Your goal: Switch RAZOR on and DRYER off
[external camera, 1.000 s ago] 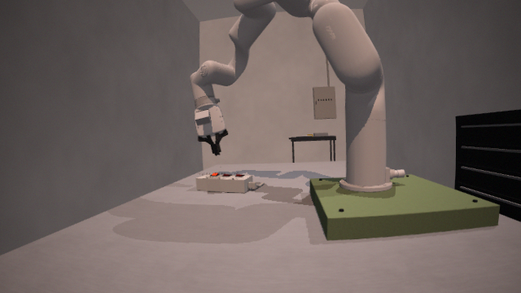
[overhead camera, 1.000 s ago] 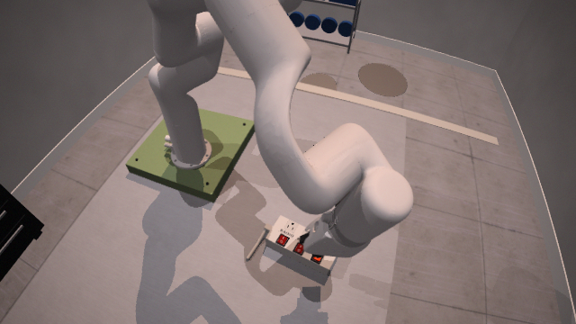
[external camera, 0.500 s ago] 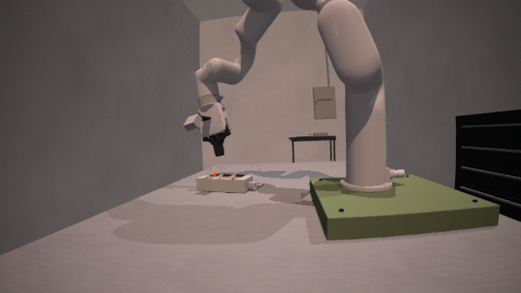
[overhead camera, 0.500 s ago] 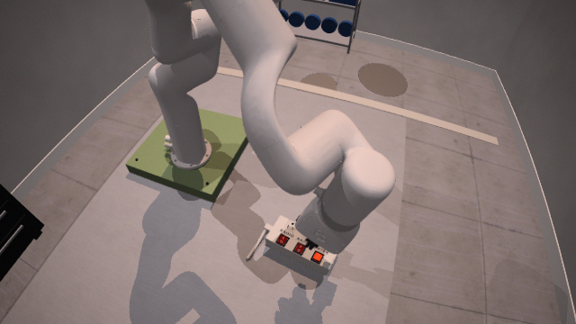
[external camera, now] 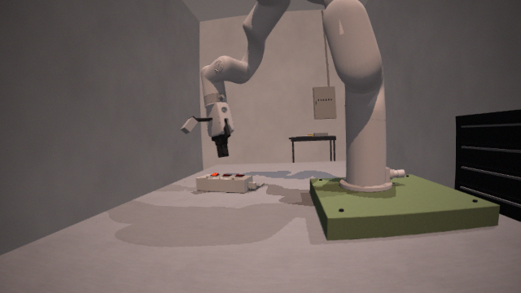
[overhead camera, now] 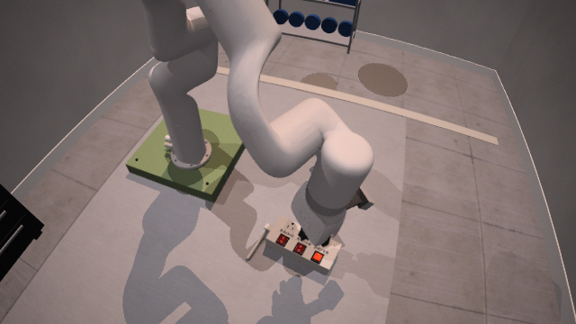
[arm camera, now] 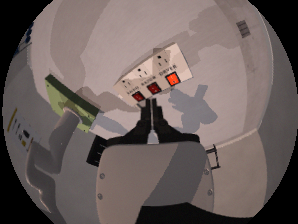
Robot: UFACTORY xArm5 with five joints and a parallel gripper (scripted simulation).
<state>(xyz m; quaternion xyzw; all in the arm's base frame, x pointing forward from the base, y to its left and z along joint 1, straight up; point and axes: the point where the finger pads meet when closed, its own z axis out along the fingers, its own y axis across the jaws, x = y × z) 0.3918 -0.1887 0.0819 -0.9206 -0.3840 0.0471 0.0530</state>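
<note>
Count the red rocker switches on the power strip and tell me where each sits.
3, in a row on the power strip: one at the cable end, one in the middle, and a brighter, lit one at the far end. None looks hidden.
</note>
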